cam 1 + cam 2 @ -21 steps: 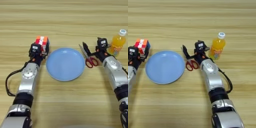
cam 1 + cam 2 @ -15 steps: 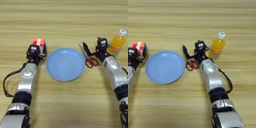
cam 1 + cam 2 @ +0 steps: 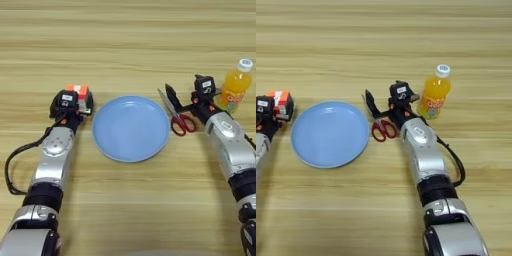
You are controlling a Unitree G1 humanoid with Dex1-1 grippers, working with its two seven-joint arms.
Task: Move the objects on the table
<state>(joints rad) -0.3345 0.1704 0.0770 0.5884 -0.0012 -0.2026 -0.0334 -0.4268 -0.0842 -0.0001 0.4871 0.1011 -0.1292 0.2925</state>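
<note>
1. Left, gripper (image 3: 82, 102) at the cube (image 3: 78, 91), just beside the plate (image 3: 131, 128) rim; cannot tell whether clamped on it or only touching.
2. Right, gripper (image 3: 172, 100) over the red scissors (image 3: 179, 120), black fingers wide open, seemingly lined up for a grasp; contact unclear.
3. Orange bottle (image 3: 435, 92) upright on the bench (image 3: 125, 40), just beside the right wrist: easy to knock over.
4. Blue plate between both arms, empty, a likely drop spot. No pen visible.
</note>
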